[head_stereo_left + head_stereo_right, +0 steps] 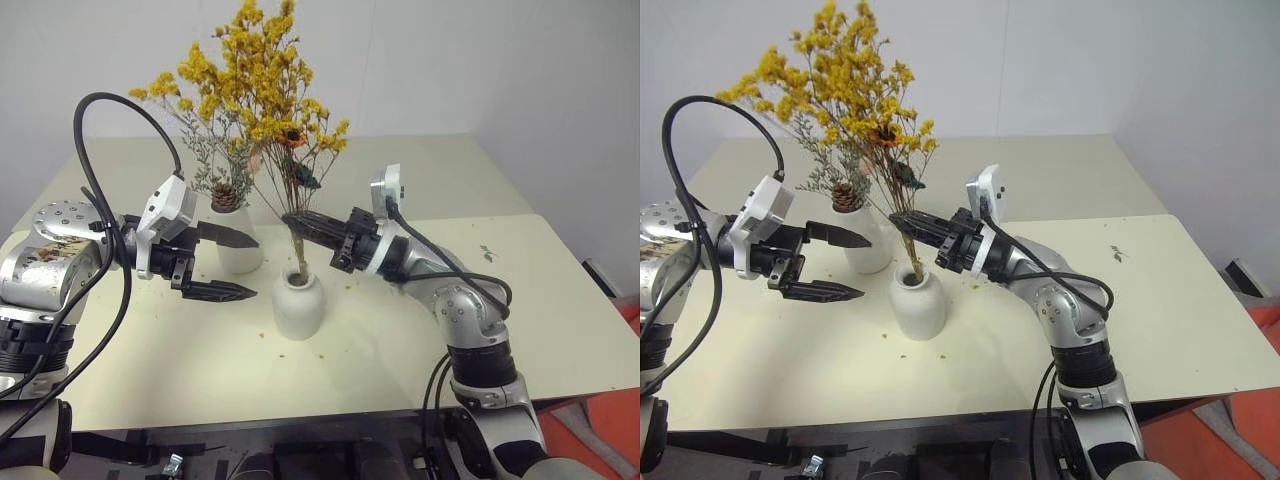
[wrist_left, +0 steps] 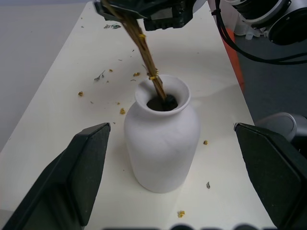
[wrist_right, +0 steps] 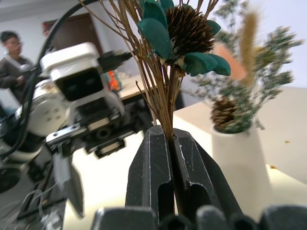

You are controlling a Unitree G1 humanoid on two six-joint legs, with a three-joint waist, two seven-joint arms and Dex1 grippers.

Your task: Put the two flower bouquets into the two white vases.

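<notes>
The yellow bouquet (image 1: 250,75) is standing nearly upright, its long axis running from the stem ends in the mouth of the squat vase (image 1: 298,303) up to the bushy head, which is leaning slightly toward 11 o'clock in the left eye view. The left wrist view is showing the brown stems (image 2: 146,57) entering the vase mouth at a slant, with the lower ends sitting inside the dark opening.

The right gripper (image 1: 296,222) is clamping the stems just above the vase neck, its fingers pressed together on the bundle and pointing toward 9 o'clock. The right wrist view is showing the stems rising straight out from between the closed fingers, with a dark cone bloom and teal leaves above them.

The grey-green bouquet (image 1: 212,160) with its pinecone (image 1: 225,196) is sitting upright in the tall vase (image 1: 238,248), at 10 o'clock from the squat vase and just behind it.

The left gripper (image 1: 222,262) is hanging at 9 o'clock from the squat vase, its fingers spread wide and pointing toward it, holding nothing and touching nothing.

Both vases are standing on the pale table (image 1: 560,300), with small dried crumbs lying scattered around them.
</notes>
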